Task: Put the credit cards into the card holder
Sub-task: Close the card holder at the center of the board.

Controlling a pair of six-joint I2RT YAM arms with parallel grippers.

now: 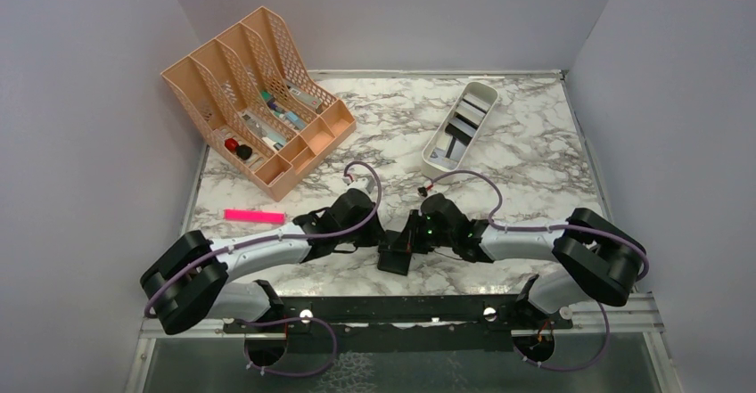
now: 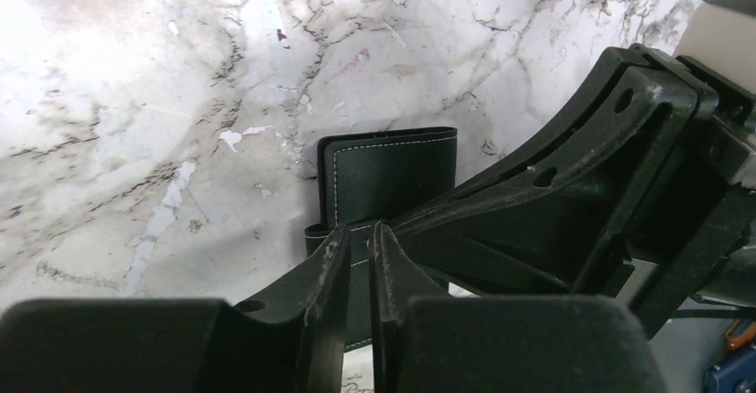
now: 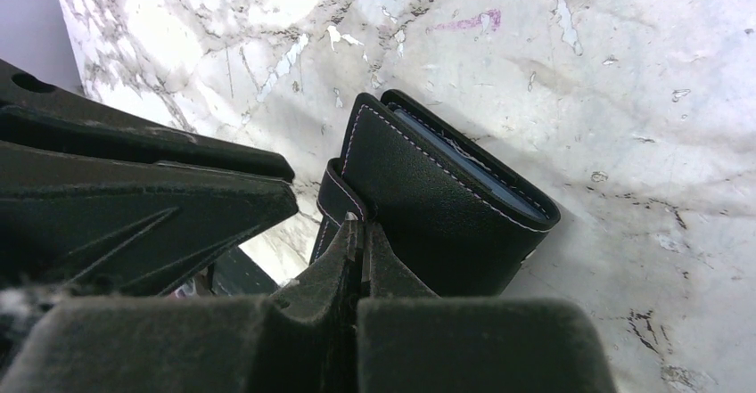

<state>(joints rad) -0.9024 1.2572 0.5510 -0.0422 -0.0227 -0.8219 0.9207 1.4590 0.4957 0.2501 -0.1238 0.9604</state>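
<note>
A robotics lab test cell is shown. A marble-patterned bench (image 1: 535, 170) is boxed in on three sides by plain pale walls (image 1: 89, 143). The left arm (image 1: 258, 249) and the right arm (image 1: 526, 235), trailed by purple cables (image 1: 377, 192), are bolted to a black rail (image 1: 401, 308) at the near edge. Staged props are laid out: a peach desk organiser (image 1: 258, 72) and a white tray (image 1: 481, 86).

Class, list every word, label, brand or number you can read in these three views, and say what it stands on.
No text is readable.
The black card holder shows only stitching.
Items in the peach organiser and white tray are too small to read.
The pink strip shows no legible print.
</note>
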